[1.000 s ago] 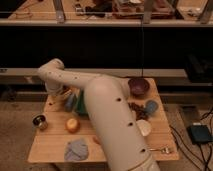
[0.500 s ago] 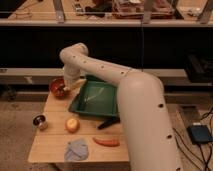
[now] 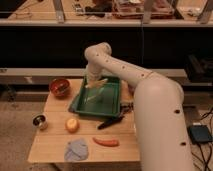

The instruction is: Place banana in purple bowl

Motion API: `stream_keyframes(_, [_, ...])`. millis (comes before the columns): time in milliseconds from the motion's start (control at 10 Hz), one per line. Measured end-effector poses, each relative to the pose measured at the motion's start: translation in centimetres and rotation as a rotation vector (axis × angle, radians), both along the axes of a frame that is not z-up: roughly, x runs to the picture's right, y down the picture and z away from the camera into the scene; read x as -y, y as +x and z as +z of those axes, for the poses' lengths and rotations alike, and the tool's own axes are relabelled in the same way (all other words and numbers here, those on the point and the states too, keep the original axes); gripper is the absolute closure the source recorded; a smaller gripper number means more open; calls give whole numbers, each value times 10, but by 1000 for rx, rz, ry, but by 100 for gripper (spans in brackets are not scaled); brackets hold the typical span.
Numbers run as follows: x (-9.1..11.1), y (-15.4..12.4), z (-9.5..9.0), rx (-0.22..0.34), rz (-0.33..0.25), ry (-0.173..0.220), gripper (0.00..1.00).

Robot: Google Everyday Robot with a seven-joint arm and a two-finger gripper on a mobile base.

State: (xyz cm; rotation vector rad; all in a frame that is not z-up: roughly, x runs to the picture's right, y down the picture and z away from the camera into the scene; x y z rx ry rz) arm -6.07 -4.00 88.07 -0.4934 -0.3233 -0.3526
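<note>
The white robot arm [image 3: 155, 115] fills the right side of the view, rising past the right of the green tray [image 3: 109, 99] and bending back down over it. The wooden table [image 3: 52, 142] carries everything else, with the tray lying near its middle. The gripper [image 3: 94, 81] hangs above the tray's left half, its fingers pressed together on the banana [image 3: 98, 84], a pale yellow curve held tilted in the air over the tray floor, clear of it. The purple bowl shows only in part; the arm covers the table to the right of the tray.

Left of the tray, at its far corner, stands a red-orange bowl [image 3: 53, 85] with something dark and yellowish inside that cannot be made out. In front of the tray, near the table's front edge, lies a crumpled blue-grey cloth [image 3: 76, 149], and to its right an orange carrot [image 3: 106, 142]. A black tool [image 3: 111, 121] lies just off the tray's front right corner. A round yellow-orange fruit [image 3: 72, 124] sits near the tray's front left corner, and further left a small dark-topped cup [image 3: 40, 121].
</note>
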Motion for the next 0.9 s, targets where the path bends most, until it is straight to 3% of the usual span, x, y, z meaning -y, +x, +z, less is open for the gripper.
stream_keyframes(200, [1, 32, 9, -44, 16, 2, 100])
stream_keyframes(900, [3, 25, 10, -55, 11, 13, 100])
